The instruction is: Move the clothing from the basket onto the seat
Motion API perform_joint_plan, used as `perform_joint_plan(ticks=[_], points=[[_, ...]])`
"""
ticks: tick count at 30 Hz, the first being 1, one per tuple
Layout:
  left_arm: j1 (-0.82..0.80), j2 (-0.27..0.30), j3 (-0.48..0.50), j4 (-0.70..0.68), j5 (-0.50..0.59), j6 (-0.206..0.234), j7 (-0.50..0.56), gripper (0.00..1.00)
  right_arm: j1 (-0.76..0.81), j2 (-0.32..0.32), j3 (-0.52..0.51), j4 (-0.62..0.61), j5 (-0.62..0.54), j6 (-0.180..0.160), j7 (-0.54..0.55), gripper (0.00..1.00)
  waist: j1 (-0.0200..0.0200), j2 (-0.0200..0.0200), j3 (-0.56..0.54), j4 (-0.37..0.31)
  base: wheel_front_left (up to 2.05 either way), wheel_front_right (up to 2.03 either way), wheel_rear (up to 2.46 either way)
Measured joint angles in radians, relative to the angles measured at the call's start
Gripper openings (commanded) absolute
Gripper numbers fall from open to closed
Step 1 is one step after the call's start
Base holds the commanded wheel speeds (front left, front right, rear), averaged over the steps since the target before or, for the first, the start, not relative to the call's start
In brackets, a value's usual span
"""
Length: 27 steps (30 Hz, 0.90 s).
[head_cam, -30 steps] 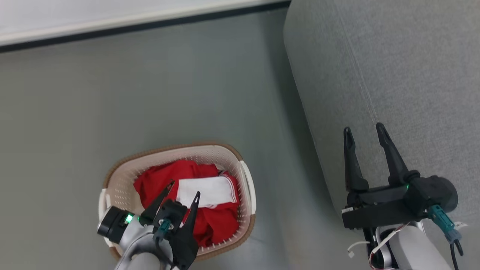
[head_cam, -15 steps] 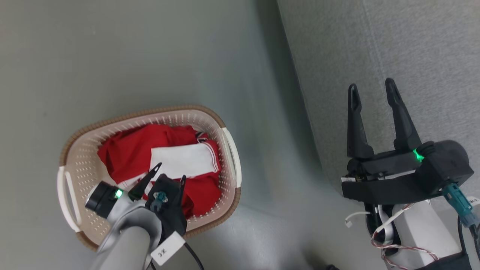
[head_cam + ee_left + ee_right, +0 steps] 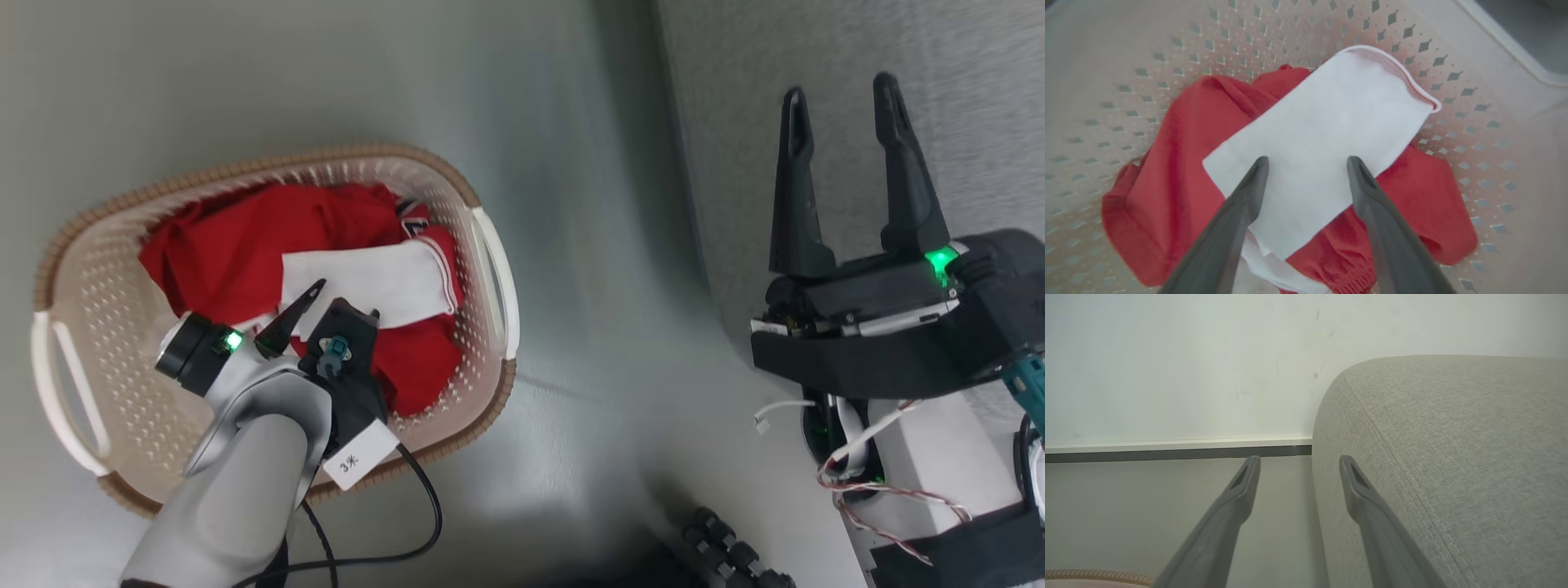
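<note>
Red clothing (image 3: 237, 245) w/ a white panel (image 3: 367, 282) lies bunched inside the basket (image 3: 269, 163), which sits on the grey floor (image 3: 571, 204) to the left of the seat (image 3: 980, 98), well apart from it. My left gripper (image 3: 343, 300) points down into the basket, fingers apart, nothing between them. In the left wrist view that gripper (image 3: 1307, 161) straddles the near end of the white panel (image 3: 1323, 134), red cloth (image 3: 1175, 163) spreading on both sides over the perforated basket wall (image 3: 1474, 134); can't tell if the tips touch the fabric. My right gripper (image 3: 841, 88) is spread wide and empty, over the left edge of the seat. The right wrist view has that gripper (image 3: 1299, 459) level w/ the seat's (image 3: 1453, 437) rounded corner and stitched seam, pale wall (image 3: 1167, 355) and dark baseboard (image 3: 1167, 451) beyond.
</note>
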<state>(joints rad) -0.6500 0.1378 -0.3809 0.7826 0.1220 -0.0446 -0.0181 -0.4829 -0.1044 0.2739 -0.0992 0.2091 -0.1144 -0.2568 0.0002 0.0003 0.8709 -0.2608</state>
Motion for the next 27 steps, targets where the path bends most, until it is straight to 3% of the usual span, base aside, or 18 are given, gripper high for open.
perform_joint_plan(ticks=[12, 13, 14, 15, 16, 27], points=[[-0.068, 0.005, 0.007, 0.082, 0.010, 0.020, 0.008, 1.00, -0.040, 0.014, 0.002, 0.018, -0.009, 0.009, 0.000, 1.00, -0.0001, -0.0001, 0.103, -0.007, 0.00, 0.00, 0.00], [-0.073, 0.005, 0.007, 0.088, 0.012, 0.022, 0.008, 0.84, -0.040, 0.015, 0.002, 0.019, -0.009, 0.009, 0.000, 1.00, -0.0001, -0.0001, 0.105, -0.008, 0.00, 0.00, 0.00], [-0.078, 0.004, 0.007, 0.092, 0.012, 0.028, 0.008, 0.49, -0.040, 0.016, 0.002, 0.022, -0.009, 0.009, 0.000, 1.00, -0.0001, -0.0001, 0.107, -0.010, 0.00, 0.00, 0.00], [-0.084, 0.004, 0.007, 0.096, 0.012, 0.029, 0.008, 0.21, -0.040, 0.017, 0.002, 0.025, -0.010, 0.009, 0.000, 1.00, -0.0002, -0.0001, 0.109, -0.011, 0.00, 0.00, 0.00], [-0.088, 0.002, 0.008, 0.098, 0.012, 0.032, 0.007, 0.00, -0.041, 0.018, 0.002, 0.029, -0.011, 0.009, 0.000, 1.00, -0.0001, -0.0001, 0.110, -0.012, 0.00, 0.00, 0.00], [-0.095, -0.055, 0.020, 0.116, -0.037, 0.035, -0.111, 0.00, -0.056, 0.023, -0.008, 0.103, -0.018, 0.019, 0.000, 1.00, -0.0001, -0.0003, 0.059, -0.001, 0.00, 0.00, 0.00]])
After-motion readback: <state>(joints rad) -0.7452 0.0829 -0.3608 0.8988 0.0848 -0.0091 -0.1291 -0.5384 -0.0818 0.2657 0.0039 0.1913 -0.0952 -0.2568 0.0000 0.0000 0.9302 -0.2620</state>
